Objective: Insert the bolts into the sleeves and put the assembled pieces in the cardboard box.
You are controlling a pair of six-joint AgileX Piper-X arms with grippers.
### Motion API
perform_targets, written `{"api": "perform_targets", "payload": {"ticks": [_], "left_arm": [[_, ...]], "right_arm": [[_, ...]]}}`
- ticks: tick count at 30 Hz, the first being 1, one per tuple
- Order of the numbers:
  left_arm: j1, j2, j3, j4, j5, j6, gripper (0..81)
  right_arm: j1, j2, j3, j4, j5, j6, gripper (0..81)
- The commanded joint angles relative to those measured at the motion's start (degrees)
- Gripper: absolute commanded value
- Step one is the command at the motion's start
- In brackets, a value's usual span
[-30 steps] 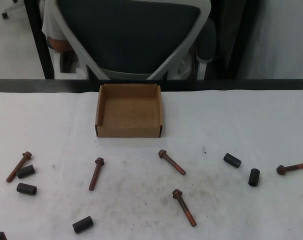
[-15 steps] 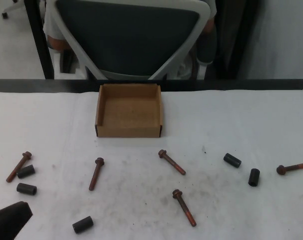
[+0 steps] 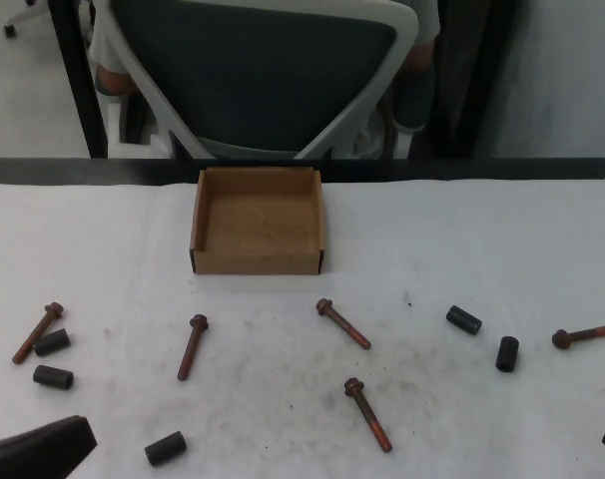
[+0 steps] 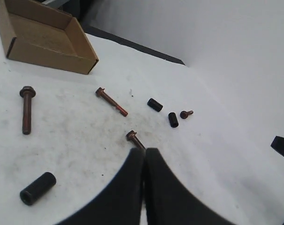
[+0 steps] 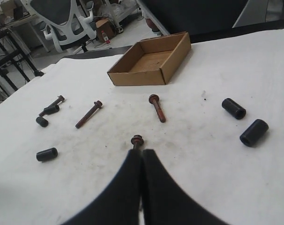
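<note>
High view: cardboard box (image 3: 258, 261) sits upper centre of frame, on the white bench (image 3: 462, 230). Loose bolts (image 3: 342, 323) and sleeves (image 3: 463, 319) are scattered across the lower half, below the box, none joined. At far left one bolt (image 3: 38, 332) lies just beside a sleeve (image 3: 52, 342). Another sleeve (image 3: 166, 448) lies at bottom left, near the dark end of the left arm (image 3: 33, 449) in the corner.

Left wrist view: left gripper (image 4: 144, 153) has its fingers pressed together and holds nothing.

Right wrist view: right gripper (image 5: 142, 153) is likewise closed tight and empty, with a bolt head (image 5: 137, 139) just past its tip.
</note>
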Motion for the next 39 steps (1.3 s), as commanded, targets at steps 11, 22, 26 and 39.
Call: {"api": "perform_targets", "payload": {"ticks": [11,22,26,39], "left_arm": [[-1.5,33.7,-15.1,-0.2,-2.7,9.1,0.8],[-4.8,61.3,-28.5,0.7,-5.8,14.2,4.9],[-9.1,67.5,-32.8,1.4,-10.8,15.4,22.4],[-13.4,85.6,-53.7,19.1,-27.3,20.2,43.7]], "right_arm": [[1.8,0.4,-0.5,-0.4,-3.2,1.5,0.3],[5.3,5.4,-0.5,-0.7,-3.2,2.9,0.3],[6.0,12.0,-1.1,-2.6,-3.0,4.2,0.3],[13.4,42.5,-20.0,-0.7,-3.0,-0.7,0.3]]}}
